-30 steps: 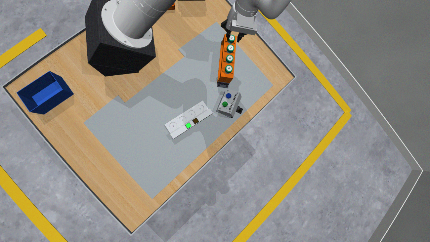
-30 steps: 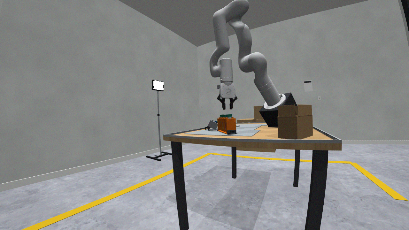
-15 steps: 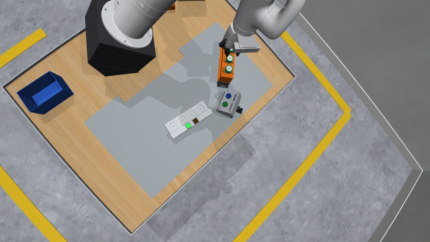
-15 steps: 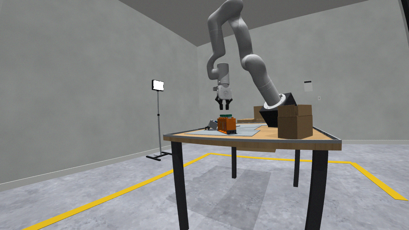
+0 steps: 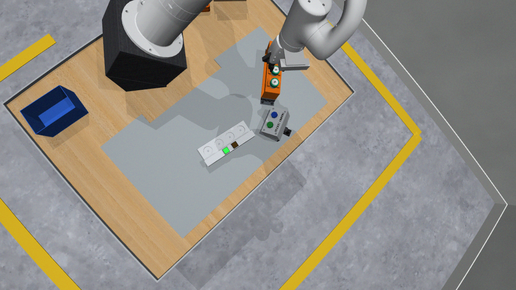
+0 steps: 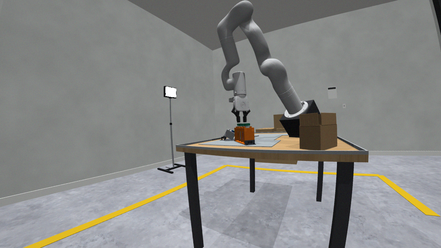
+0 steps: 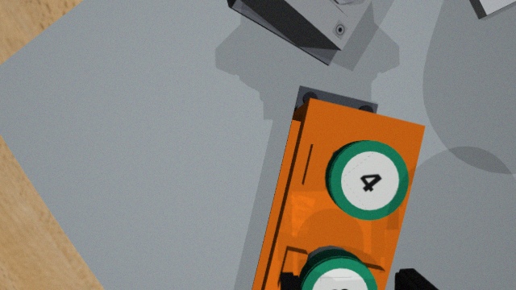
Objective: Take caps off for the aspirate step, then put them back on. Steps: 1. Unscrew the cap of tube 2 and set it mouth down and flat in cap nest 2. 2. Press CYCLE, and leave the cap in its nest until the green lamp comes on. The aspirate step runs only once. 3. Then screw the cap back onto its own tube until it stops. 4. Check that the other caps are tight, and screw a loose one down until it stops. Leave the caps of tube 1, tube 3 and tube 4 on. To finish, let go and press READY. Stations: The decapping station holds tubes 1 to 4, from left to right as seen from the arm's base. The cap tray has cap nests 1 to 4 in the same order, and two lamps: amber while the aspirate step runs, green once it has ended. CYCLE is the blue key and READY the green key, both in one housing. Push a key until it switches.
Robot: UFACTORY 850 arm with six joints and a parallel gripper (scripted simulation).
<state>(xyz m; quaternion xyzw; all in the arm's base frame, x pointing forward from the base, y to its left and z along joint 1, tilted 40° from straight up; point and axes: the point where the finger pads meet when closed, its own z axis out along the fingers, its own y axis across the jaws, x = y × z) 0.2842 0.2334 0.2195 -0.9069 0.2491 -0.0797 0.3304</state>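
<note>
From my exterior feed, the gripper jaws stand apart, gripping nothing, above the decapping station, which my top view puts at one o'clock from the cap tray; only my wrist view makes the 4 on cap 4 legible.

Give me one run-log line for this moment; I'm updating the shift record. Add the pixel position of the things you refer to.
pincer (image 5: 273, 67) (image 6: 242, 121): open, above cap 3 (image 5: 275, 70) (image 7: 339, 282) | green lamp (image 5: 226, 150): lit | READY (image 5: 269, 124): unpressed by pincer

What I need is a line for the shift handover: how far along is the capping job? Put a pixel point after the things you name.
The aspirate step looks done: the green lamp (image 5: 226, 150) is lit, and the cap tray's (image 5: 248, 135) (image 7: 497, 4) nests hold no caps. In hand, probably: checking cap 3 (image 5: 275, 69) (image 7: 340, 279), with the open gripper (image 5: 273, 67) (image 6: 241, 119) (image 7: 346, 279) above it. Left, likely: cap 4 (image 5: 274, 82) (image 7: 369, 180), then READY (image 5: 269, 124). Cap 2's tightness can't be seen.
</note>
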